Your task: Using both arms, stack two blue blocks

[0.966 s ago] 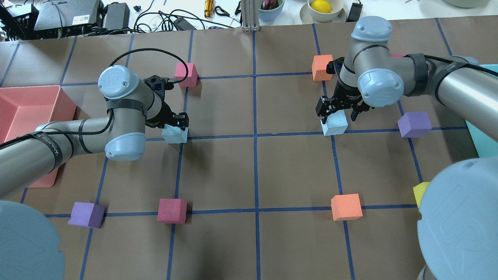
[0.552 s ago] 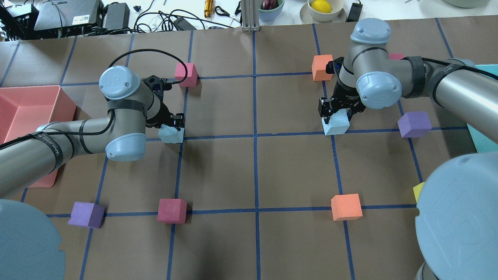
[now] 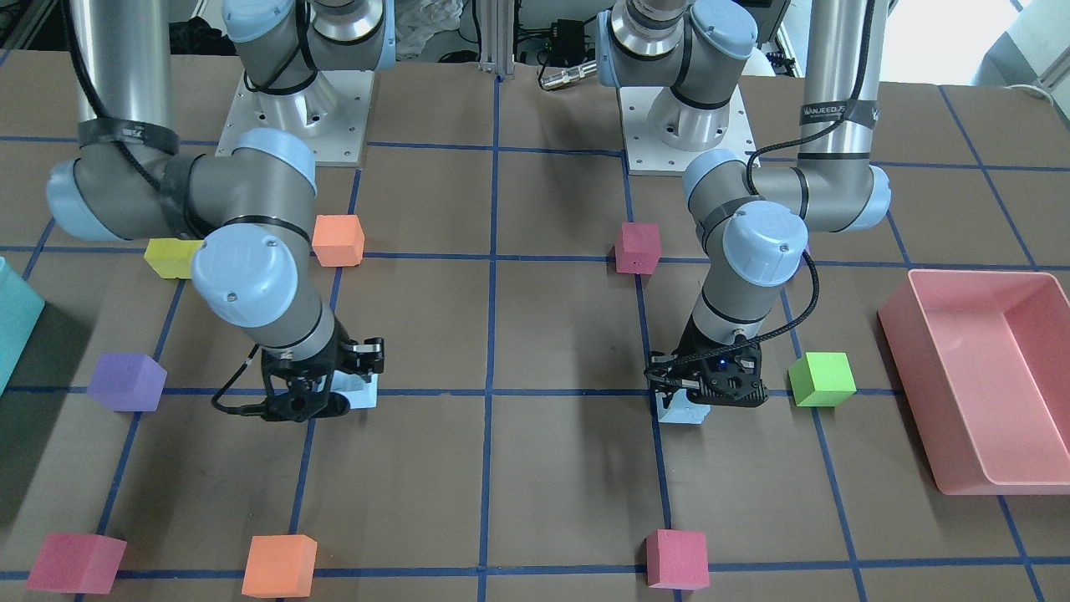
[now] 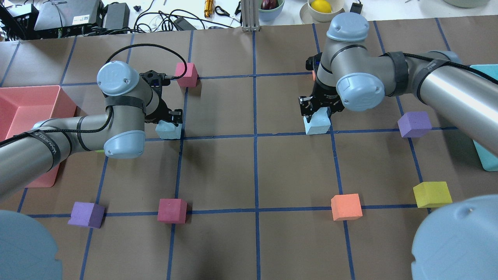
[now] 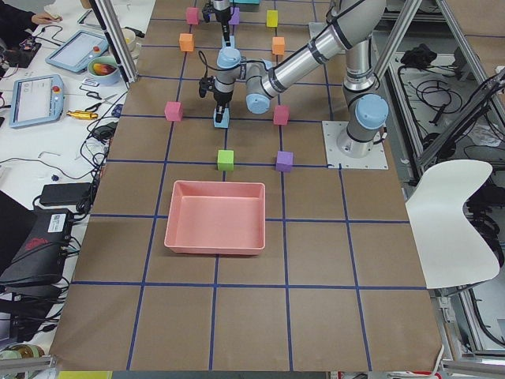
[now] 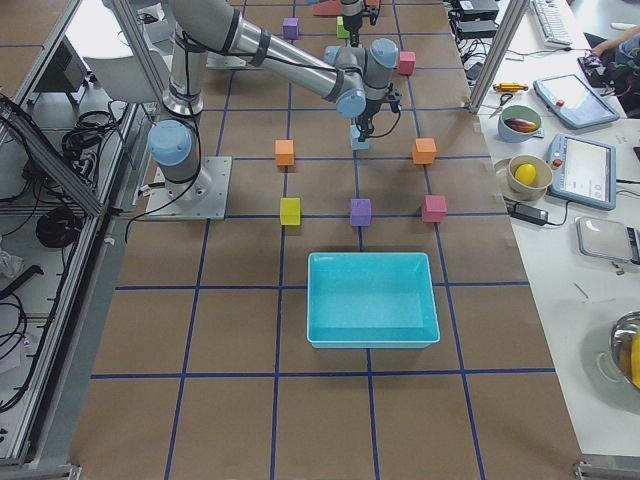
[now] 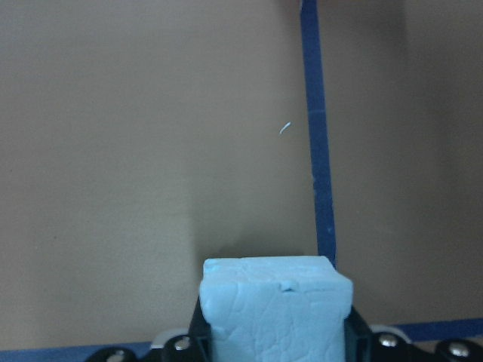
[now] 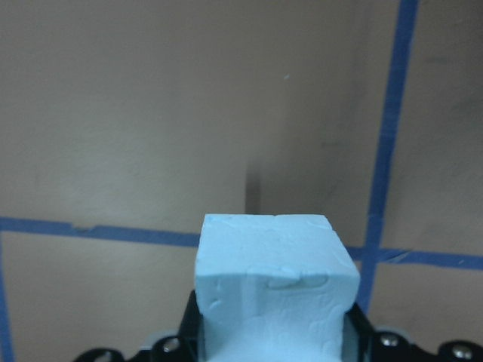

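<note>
My left gripper [image 4: 169,121] is shut on a pale blue block [image 4: 167,133] left of the table's middle. It looks held just above the brown paper. The left wrist view shows that block [image 7: 275,313] between the jaws. My right gripper [image 4: 316,112] is shut on the second blue block [image 4: 317,126] right of the middle, also seemingly just off the table. That block fills the bottom of the right wrist view [image 8: 272,283]. In the front-facing view the left gripper [image 3: 698,401] and its block [image 3: 679,411] are on the right. The right gripper [image 3: 322,397] and its block [image 3: 361,391] are on the left.
A pink bin [image 4: 35,101] stands at the far left and a teal bin [image 4: 484,155] at the far right. Loose cubes lie about: pink [image 4: 186,74], maroon [image 4: 172,210], purple [image 4: 86,214], orange [image 4: 346,207], yellow [image 4: 432,194], purple [image 4: 414,124], green [image 3: 823,379].
The right gripper closed on its blue block and carried it left toward the centre line. The left gripper closed on its block and shifted it slightly left and back.
</note>
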{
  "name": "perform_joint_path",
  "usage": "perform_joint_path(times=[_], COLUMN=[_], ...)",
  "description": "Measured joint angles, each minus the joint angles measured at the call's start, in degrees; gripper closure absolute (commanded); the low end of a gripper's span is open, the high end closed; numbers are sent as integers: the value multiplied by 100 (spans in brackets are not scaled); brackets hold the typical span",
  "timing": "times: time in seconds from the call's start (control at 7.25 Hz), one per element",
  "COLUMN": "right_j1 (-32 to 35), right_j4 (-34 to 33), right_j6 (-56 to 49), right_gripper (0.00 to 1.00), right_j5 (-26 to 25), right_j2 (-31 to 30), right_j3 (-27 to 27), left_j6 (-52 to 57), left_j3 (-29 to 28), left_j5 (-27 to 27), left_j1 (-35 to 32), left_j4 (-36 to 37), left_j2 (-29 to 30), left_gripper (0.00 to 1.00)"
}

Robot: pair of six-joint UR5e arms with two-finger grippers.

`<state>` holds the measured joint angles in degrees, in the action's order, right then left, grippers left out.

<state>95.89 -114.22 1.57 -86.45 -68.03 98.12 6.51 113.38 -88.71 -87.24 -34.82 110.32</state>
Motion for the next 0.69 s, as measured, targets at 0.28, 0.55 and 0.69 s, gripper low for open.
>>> perform_joint_path(times=[0.28, 0.55, 0.69], right_j1=[783, 1597, 1878], right_j4=[285, 195, -66], right_j6=[1083, 1985, 2268], right_gripper=[100, 100, 95], right_j5=[332, 389, 389], right_j2=[-178, -211, -223], right_j3=[122, 455, 695], left_j6=[-181, -387, -411], left_j3=[-550, -1236, -1371], left_j5=[-18, -30, -34], left_j1=[-247, -350, -359], left_j4=[-644, -1611, -1810], left_j2=[-68, -140, -167], left_gripper=[95, 95, 95])
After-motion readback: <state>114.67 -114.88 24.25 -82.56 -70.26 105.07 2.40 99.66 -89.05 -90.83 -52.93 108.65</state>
